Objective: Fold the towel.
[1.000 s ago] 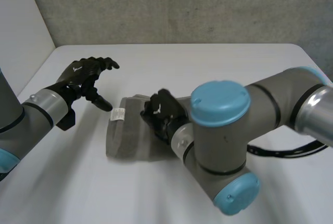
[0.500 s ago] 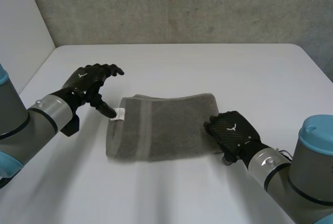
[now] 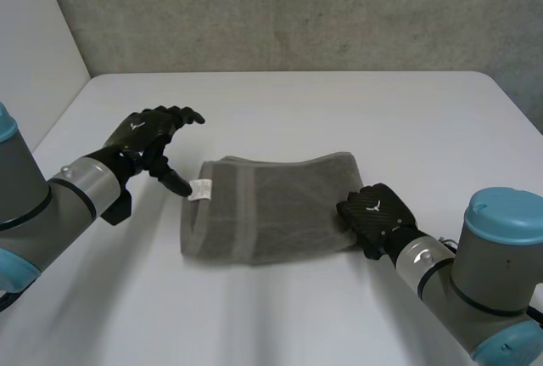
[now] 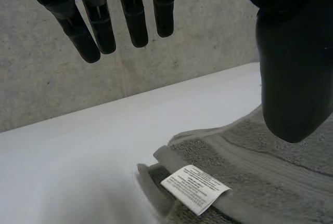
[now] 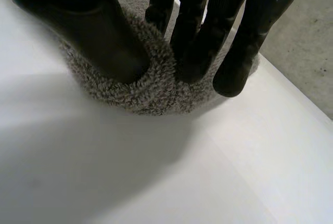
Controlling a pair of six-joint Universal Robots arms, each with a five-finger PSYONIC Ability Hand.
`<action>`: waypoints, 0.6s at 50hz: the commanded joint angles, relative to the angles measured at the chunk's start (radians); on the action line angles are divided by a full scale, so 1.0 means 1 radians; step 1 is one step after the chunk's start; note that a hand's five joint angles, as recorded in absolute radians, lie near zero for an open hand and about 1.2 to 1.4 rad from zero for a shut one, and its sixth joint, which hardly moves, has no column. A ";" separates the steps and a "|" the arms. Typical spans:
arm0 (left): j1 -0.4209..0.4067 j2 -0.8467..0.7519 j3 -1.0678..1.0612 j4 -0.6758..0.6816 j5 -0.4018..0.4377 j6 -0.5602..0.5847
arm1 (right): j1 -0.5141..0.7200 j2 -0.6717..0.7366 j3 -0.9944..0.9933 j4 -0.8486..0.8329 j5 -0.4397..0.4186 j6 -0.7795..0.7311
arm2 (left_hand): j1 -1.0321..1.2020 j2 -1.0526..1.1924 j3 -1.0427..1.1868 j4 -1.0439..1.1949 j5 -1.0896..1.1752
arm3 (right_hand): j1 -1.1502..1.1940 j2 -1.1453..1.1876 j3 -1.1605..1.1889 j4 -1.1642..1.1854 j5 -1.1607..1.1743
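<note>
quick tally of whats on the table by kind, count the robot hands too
grey towel: 1, with a white label at one end
robot hands: 2, left hand open beside the label end, right hand pinching the towel's other end
total: 3

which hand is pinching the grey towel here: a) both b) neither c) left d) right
d: the right hand pinches one end of the grey terry towel between thumb and fingers, while the left hand is open by the end with the white label.
</note>
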 commanded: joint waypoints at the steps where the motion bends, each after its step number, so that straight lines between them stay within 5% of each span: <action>1: 0.001 0.001 0.000 0.000 0.000 0.000 | -0.029 -0.112 0.007 0.045 0.023 -0.068 | -0.086 -0.092 -0.077 -0.093 -0.233 | 0.132 0.168 0.068 0.069 0.080; 5: 0.001 0.006 0.006 0.000 0.000 0.000 | -0.030 -0.238 -0.033 0.128 0.017 -0.159 | -0.089 -0.095 -0.080 -0.096 -0.236 | 0.132 0.168 0.068 0.069 0.080; 11: 0.000 0.014 0.020 0.000 0.000 -0.003 | 0.047 -0.207 -0.180 0.189 0.010 -0.197 | -0.095 -0.101 -0.086 -0.102 -0.242 | 0.132 0.168 0.068 0.069 0.080; 18: -0.002 0.017 0.044 0.009 -0.014 -0.012 | 0.428 0.074 -0.465 0.250 -0.018 -0.232 | -0.112 -0.119 -0.103 -0.120 -0.259 | 0.132 0.168 0.068 0.069 0.080; 22: -0.005 0.017 0.046 0.012 -0.015 -0.029 | 0.501 0.164 -0.521 0.306 -0.024 -0.253 | -0.124 -0.131 -0.115 -0.132 -0.271 | 0.132 0.168 0.068 0.069 0.080; 24: -0.008 0.017 0.048 0.012 -0.015 -0.044 | 0.511 0.190 -0.527 0.323 -0.024 -0.256 | -0.124 -0.131 -0.115 -0.132 -0.271 | 0.057 0.092 -0.007 -0.007 0.005; 26: -0.017 0.017 0.055 0.012 -0.017 -0.081 | 0.505 0.198 -0.517 0.329 -0.020 -0.250 | -0.124 -0.131 -0.115 -0.132 -0.271 | -0.461 -0.425 -0.524 -0.524 -0.513; 30: -0.025 0.018 0.064 0.012 -0.017 -0.117 | 0.505 0.176 -0.506 0.330 -0.003 -0.216 | -0.121 -0.128 -0.112 -0.129 -0.268 | -0.833 -0.797 -0.896 -0.896 -0.885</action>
